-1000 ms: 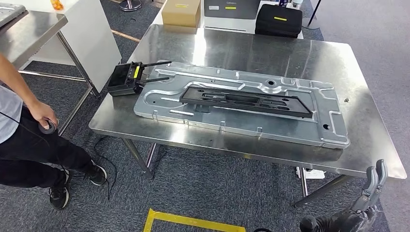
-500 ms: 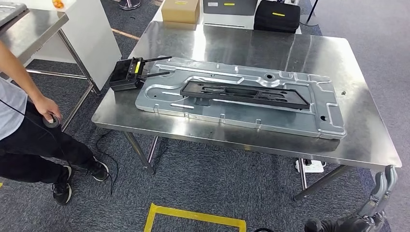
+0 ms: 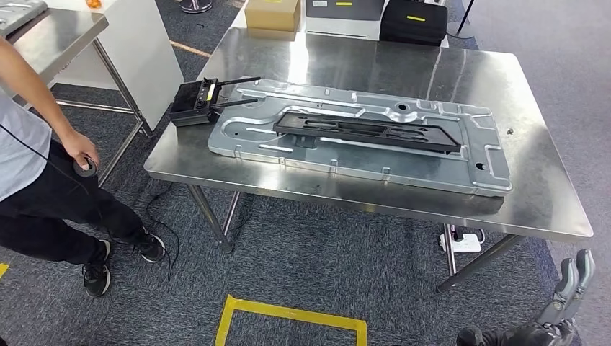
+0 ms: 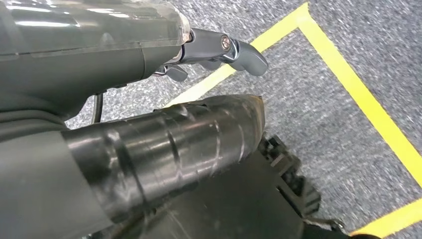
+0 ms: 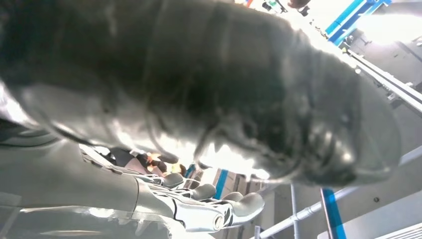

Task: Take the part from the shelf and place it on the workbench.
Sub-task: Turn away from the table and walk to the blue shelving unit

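A large steel table (image 3: 547, 194) is standing across the middle of the head view, on grey carpet. A long pressed silver metal panel (image 3: 490, 162) is lying flat along the table, taking up most of its length. On top of that panel, a long black part (image 3: 364, 130) is resting lengthwise, near the panel's middle, with nothing gripping it.

At the table's far edge, a black case (image 3: 413, 21) and a brown cardboard box (image 3: 271, 14) are sitting well apart from the panel. A person (image 3: 32, 166) is standing to the left of the table, one arm hanging down and the hand holding a small dark ring-shaped thing (image 3: 86, 166). A black device with two antennas (image 3: 193, 102) is sitting at the table's left end, just beside the panel. Yellow tape (image 3: 288, 317) is marking the carpet in front of the table.

The right hand (image 3: 565, 299) is raised above table height, near the table's right corner, its fingers extended and grasping nothing. In the left wrist view the left hand (image 4: 219, 50) is hanging over the carpet with its fingers loosely apart, released and holding nothing.
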